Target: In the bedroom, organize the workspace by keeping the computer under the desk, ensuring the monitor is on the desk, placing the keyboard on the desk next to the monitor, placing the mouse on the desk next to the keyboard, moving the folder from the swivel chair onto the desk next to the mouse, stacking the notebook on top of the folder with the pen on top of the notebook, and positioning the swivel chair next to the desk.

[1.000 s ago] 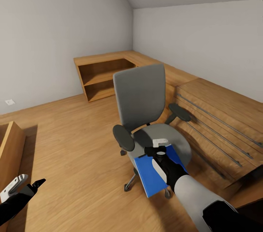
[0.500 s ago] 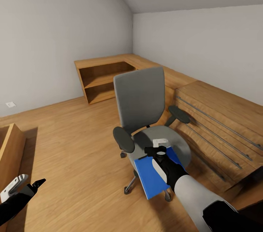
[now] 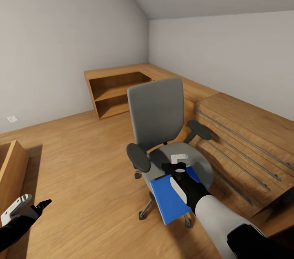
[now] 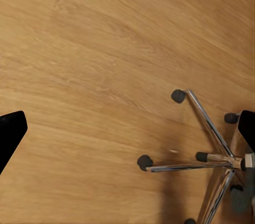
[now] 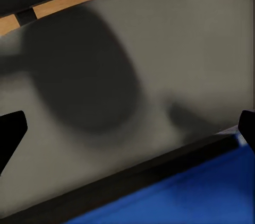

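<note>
We see the swivel chair standing on the wood-plank floor of the bedroom, its grey back upright and its seat turned toward us, with low wooden shelving along the walls behind it. The blue folder lies across the front of the seat, jutting out past the seat's front edge. Our right tool sits over the far end of the folder, above the seat; from the right wrist view its dark fingertips stand wide apart at either side, with the grey seat cushion and the folder's blue edge between them, so we read it as released and gripping nothing. Our left tool hangs low at the left, well apart from the chair, its fingers spread over bare floor, and the left wrist view looks down on the chair's chrome base and castors.
</note>
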